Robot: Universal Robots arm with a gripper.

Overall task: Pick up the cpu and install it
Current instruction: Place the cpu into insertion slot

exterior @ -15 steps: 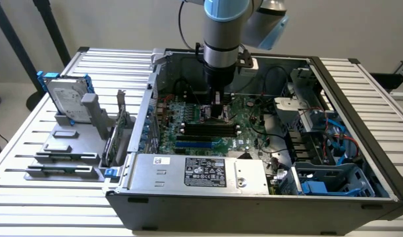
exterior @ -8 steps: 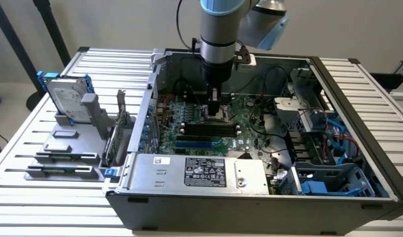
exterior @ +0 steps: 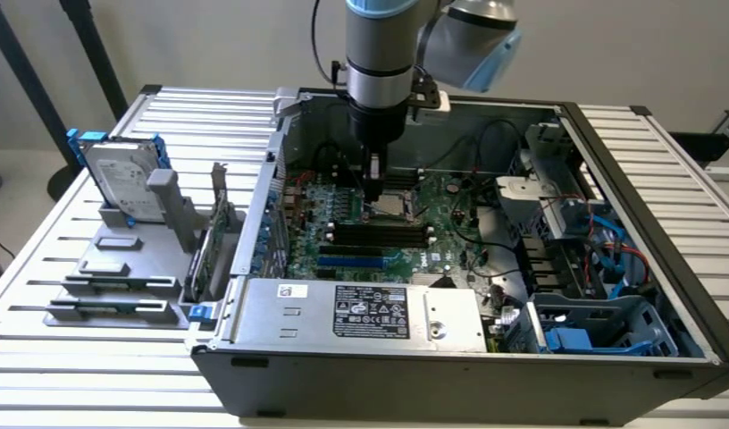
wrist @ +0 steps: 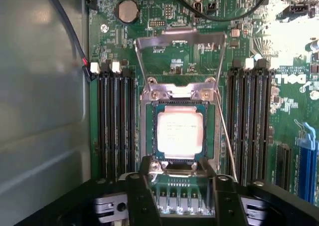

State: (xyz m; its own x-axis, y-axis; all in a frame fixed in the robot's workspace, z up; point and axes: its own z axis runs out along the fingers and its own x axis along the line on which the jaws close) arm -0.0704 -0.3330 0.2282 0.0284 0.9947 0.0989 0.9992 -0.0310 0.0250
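The open computer case [exterior: 460,375] lies on a slatted table [exterior: 686,179] and holds one green motherboard [exterior: 448,246], one silver power supply [exterior: 358,313] along its near wall, and a drive cage [exterior: 579,331] with blue parts at the exterior view's right. Outside the case, at the exterior view's left, a grey holder [exterior: 114,304] carries one hard drive [exterior: 121,179] standing upright in a blue bracket, with several grey bars lying below it. One arm reaches down into the case, its gripper [exterior: 371,188] low over the board. The wrist view shows what the arm hides in the exterior view: the cpu [wrist: 180,133] lies flat inside the socket [wrist: 148,131], silver top up, with the socket's metal clamp frame [wrist: 179,39] swung up and open. Two banks of black memory slots [wrist: 117,126] flank the socket, one on each side, and one round coin battery [wrist: 128,10] sits further off on the board. The gripper [wrist: 177,166] hangs just at the socket's edge, its two dark fingers [wrist: 137,196] standing apart and holding nothing.
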